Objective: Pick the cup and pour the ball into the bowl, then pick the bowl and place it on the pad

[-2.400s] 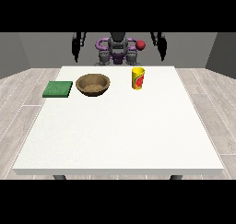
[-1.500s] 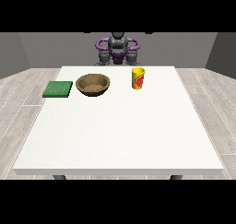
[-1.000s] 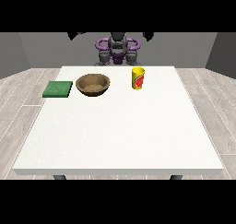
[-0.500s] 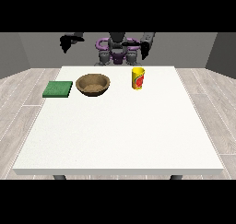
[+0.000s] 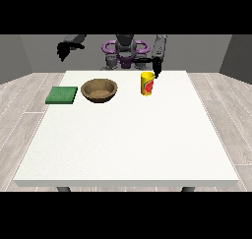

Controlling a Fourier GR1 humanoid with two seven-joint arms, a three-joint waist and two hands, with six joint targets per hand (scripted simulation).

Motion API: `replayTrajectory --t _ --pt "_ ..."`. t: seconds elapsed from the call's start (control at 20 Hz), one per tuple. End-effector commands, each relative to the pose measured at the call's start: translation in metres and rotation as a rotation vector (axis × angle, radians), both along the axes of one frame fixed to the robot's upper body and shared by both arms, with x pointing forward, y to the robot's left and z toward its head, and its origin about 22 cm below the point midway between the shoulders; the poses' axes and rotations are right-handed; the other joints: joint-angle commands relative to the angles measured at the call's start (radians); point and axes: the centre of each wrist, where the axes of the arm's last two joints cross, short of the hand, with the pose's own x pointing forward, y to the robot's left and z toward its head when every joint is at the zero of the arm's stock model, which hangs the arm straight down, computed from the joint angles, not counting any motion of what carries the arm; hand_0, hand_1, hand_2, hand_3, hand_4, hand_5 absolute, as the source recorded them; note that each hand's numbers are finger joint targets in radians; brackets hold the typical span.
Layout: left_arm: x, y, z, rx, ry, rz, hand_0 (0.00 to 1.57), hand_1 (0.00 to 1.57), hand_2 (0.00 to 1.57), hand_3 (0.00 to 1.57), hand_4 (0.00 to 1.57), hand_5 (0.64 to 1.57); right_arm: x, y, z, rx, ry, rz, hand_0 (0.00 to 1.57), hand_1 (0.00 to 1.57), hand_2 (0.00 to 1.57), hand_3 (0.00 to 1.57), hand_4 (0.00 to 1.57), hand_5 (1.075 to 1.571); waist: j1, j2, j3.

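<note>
Front view: white table [image 5: 128, 144] w/ three items in a row along its far part, robot torso [image 5: 125, 53] behind the far edge. Landmark = brown bowl [image 5: 99, 90]. It sits upright on the table, left of centre, inside looks brown, can't tell if anything is in it. Green pad [image 5: 62, 95] lies flat just left of the bowl, small gap, not touching. Yellow cup [image 5: 146, 83] w/ red marking stands upright to the right of the bowl, clear gap between them, approx same depth. Ball not visible, cup interior can't be read from this angle.

Hand at the view's right [image 5: 157, 69]: hangs off a forearm angled down, right of the bowl and just above/behind the cup rim, at its right side. Looks near or touching the rim, can't tell which. Finger state: can't tell, too small and dark.

Hand at the view's left [image 5: 63, 50]: raised in the air up and left of the bowl, beyond the table's far edge, above and behind the pad, well apart from everything on the table. Fingers appear to droop, but spread vs closed: can't tell.
</note>
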Motion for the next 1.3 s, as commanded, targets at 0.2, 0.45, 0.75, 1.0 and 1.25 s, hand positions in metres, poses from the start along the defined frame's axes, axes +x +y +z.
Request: replayTrajectory --t 0.2,0.45,0.75,1.0,1.25 --pt "0.017 0.014 -0.039 0.016 0.04 0.033 0.0 0.0 0.0 0.0 0.0 1.49 -0.001 -0.006 -0.013 -0.009 0.049 0.007 0.0 0.0 0.0 0.0 0.25 1.571 -0.011 -0.029 -0.0003" --pt "0.014 0.011 -0.061 0.087 -0.017 0.12 0.76 0.76 0.0 0.0 0.0 1.453 0.015 -0.017 0.014 -0.007 -0.083 0.029 0.0 0.0 0.0 0.0 0.27 1.567 -0.07 0.104 -0.001" --pt "0.02 -0.006 -0.066 0.22 0.02 0.16 1.31 1.31 1.57 1.57 1.19 1.554 0.0 -0.057 -0.005 0.001 -0.045 0.04 0.0 0.0 0.0 0.0 0.24 1.57 -0.079 0.07 -0.0001" --pt "0.038 -0.002 -0.051 0.363 0.058 0.191 1.3 1.3 1.57 1.57 1.23 1.548 0.002 -0.065 0.005 0.016 0.023 0.037 0.0 0.0 0.0 0.0 0.36 1.57 -0.081 -0.01 0.0003" --pt "0.062 -0.024 -0.026 0.628 0.084 0.217 1.32 1.32 1.57 1.57 1.23 1.552 0.014 -0.072 0.008 0.011 0.13 0.002 0.0 0.0 0.0 0.0 0.49 1.571 -0.053 -0.137 0.0026"
